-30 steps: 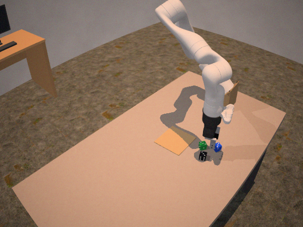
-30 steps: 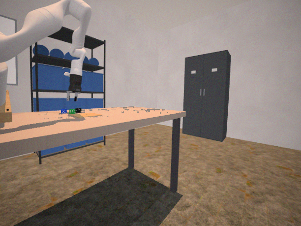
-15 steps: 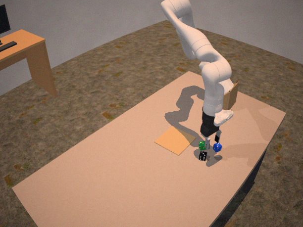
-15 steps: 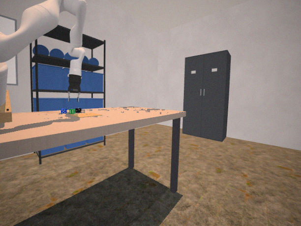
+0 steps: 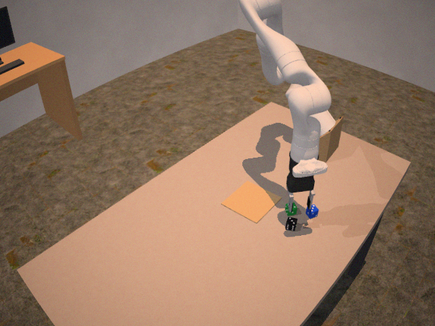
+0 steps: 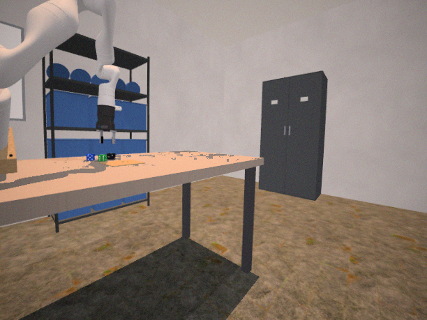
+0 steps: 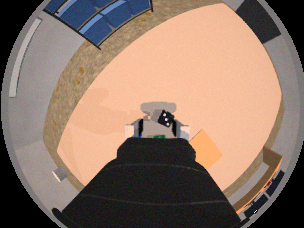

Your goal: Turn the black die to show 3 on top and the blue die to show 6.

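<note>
The black die [image 5: 291, 224] [image 6: 111, 155] [image 7: 165, 118] lies on the table beside the orange mat [image 5: 248, 202] [image 6: 124, 162] [image 7: 206, 149]. The green die [image 5: 294, 210] [image 6: 102, 157] [image 7: 159, 137] lies close to it, also off the mat. The blue die [image 5: 313, 212] [image 6: 90, 157] is off the mat, on the green die's far side from the mat. My gripper [image 5: 300, 208] [image 6: 107, 141] [image 7: 157, 125] is open and empty, above the dice. In the top view one finger partly covers the green die. The wrist view mostly hides the green and blue dice. The top numbers are too small to read surely.
A wooden board [image 5: 330, 140] stands near the arm's base. The table's long edge [image 5: 348, 265] runs beyond the blue die's side. A shelf rack [image 6: 148, 102] and a dark cabinet [image 6: 291, 138] stand away from the table.
</note>
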### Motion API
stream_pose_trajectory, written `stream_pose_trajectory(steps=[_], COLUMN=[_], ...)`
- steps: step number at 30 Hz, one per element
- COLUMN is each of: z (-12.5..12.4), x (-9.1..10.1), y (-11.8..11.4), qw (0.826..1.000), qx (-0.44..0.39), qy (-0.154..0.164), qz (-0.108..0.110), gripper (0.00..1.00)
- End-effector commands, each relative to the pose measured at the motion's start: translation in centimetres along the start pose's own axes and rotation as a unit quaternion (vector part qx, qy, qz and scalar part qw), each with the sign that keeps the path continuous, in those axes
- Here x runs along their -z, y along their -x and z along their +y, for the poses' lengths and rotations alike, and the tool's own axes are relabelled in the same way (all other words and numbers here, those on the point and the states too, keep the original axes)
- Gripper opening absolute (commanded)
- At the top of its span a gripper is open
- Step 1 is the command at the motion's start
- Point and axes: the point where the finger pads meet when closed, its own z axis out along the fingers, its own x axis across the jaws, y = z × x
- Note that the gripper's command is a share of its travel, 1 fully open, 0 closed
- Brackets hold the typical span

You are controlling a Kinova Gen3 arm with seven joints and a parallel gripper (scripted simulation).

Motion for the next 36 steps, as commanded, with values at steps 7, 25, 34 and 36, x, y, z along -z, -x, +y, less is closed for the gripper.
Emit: stream_pose_trajectory(steps=[7, 25, 34, 36], z=[0.0, 0.0, 0.0, 0.1], x=[0.6, 1.0, 1.0, 1.0], y=[-0.7, -1.7, -1.8, -1.8], qw=[0.994, 0.974, 0.971, 0.97], qx=[-0.108, -0.224, -0.238, -0.239], qy=[-0.013, -0.026, -0.028, -0.028], qz=[0.006, 0.006, 0.006, 0.006], gripper=[1.0, 1.0, 1.0, 1.0])
